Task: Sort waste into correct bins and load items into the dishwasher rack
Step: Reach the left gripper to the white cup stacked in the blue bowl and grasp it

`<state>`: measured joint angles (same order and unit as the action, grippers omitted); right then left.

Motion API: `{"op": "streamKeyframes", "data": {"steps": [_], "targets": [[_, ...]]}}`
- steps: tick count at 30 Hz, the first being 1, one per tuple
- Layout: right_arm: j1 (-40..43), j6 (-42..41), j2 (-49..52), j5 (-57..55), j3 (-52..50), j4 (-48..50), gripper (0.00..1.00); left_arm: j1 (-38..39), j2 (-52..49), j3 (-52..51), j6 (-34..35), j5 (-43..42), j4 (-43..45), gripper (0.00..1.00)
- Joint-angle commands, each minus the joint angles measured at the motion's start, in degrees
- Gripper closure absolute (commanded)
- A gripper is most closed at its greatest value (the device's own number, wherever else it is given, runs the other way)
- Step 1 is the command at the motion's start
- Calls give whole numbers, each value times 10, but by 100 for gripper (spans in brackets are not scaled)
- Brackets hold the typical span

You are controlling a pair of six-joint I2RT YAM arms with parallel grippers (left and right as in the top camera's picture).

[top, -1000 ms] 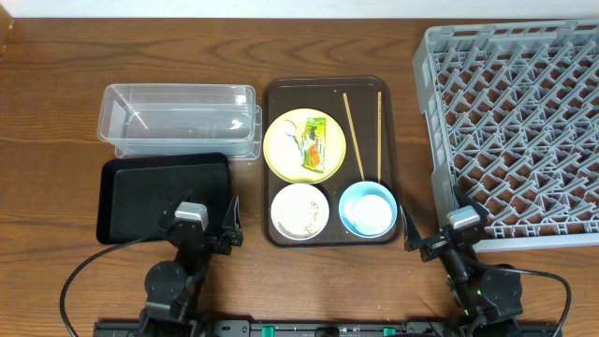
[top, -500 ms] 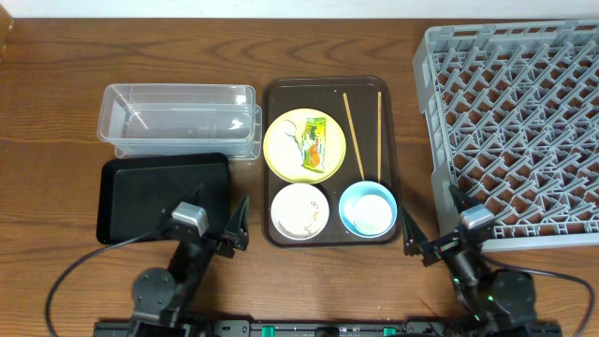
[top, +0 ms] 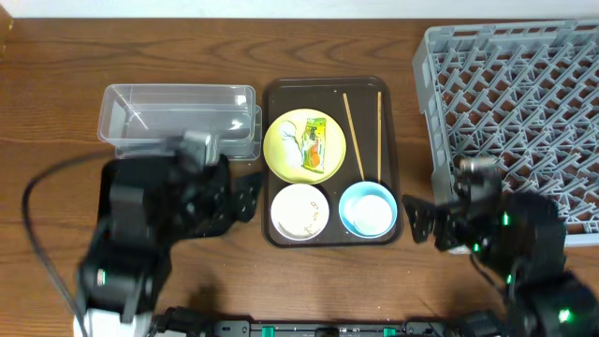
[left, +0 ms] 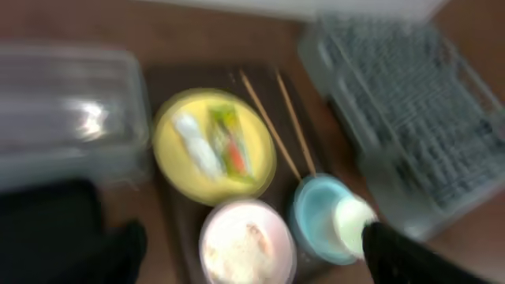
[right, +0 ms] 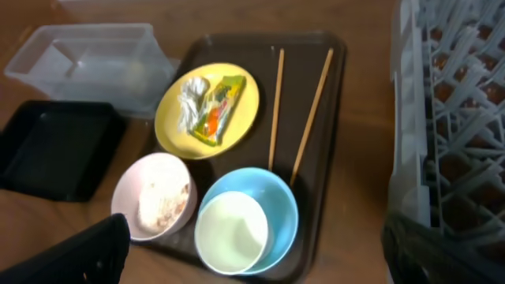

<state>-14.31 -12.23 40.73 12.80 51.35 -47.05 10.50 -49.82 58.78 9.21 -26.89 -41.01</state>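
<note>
Both claws, left (left: 256, 256) and right (right: 256, 252), agape (left view blurred); overhead, left arm (top: 140, 234) over black tray (right: 55, 150).

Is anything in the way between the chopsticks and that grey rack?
Nothing stands between them. The chopsticks lie on the brown tray; only its low rim and a strip of bare table separate them from the rack.

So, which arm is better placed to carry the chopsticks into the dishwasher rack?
Right, probably: the right tool hovers beside the rack, at the brown tray's edge nearest the chopsticks; the left tool is at the opposite edge.
</note>
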Motion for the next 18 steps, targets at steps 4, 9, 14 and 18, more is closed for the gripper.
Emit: {"op": "streamKeyframes", "data": {"steps": [4,9,14,18], "targets": [[6,1,109,121,137,-69,1,-3,-101,88,70,-170,-50,11],[41,-58,155,42,169,-125,1,21,-138,88,93,-175,-39,11],[145,-108,196,8,184,-165,1,127,-169,88,93,-79,-47,13],[208,-108,207,40,184,-181,1,241,-213,88,94,64,-49,16]]}}
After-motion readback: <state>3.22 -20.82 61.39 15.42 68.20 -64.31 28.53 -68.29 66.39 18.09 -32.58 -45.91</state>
